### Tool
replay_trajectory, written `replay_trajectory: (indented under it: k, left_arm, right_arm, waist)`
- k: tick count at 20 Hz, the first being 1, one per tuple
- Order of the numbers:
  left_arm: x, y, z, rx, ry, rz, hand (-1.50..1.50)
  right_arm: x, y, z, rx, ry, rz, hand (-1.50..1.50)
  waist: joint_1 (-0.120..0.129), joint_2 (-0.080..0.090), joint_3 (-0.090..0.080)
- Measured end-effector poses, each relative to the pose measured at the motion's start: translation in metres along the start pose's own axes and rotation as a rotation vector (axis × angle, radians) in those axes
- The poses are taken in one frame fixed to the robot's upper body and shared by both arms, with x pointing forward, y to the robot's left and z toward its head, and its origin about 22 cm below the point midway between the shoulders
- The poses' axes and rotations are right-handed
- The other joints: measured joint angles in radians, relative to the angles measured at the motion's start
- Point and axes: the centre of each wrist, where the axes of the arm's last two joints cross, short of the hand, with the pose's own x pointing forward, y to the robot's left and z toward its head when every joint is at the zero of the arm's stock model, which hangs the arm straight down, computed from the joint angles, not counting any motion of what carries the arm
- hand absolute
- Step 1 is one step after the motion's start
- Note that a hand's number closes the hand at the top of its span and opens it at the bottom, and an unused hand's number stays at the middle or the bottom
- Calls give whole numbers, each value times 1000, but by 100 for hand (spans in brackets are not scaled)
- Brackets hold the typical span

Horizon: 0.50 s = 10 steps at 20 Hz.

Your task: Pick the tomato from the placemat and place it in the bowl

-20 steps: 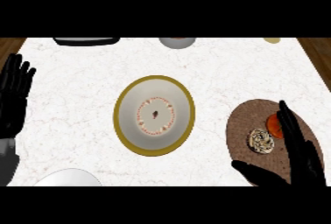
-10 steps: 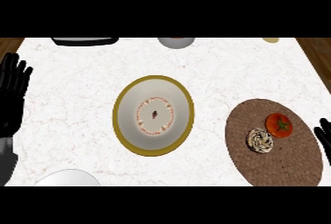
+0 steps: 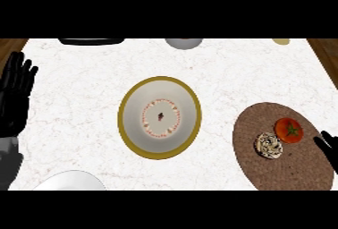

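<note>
You have the whole job left: red round tomato (image 3: 288, 129) sits on brown woven placemat (image 3: 284, 147) near the tabletop's right edge, right hand (image 3: 327, 147) fingers indeterminate, left hand (image 3: 14, 100) open, empty.

A white marbled bench (image 3: 79, 112) filled the view, with dark wood showing at both upper corners. At its far edge sat a black dish (image 3: 91, 41), a grey round object (image 3: 183, 43) and a small beige item (image 3: 282, 41), each cut off. A pale speckled round thing (image 3: 268, 145) lay at right. A white rounded object (image 3: 69, 181) showed at the near edge.
</note>
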Motion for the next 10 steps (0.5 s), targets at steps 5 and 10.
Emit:
replay_trajectory:
  k: [5,10]
  left_arm:
    - [-3,-2,-3,-9,-1,6,0]
    - [1,3,-3,-8,2,6,0]
  right_arm:
    - [1,-7,-12,34,35,17,-150]
    - [-2,-7,-17,58,48,5,-150]
  waist:
    - [9,1,2]
    - [11,0,2]
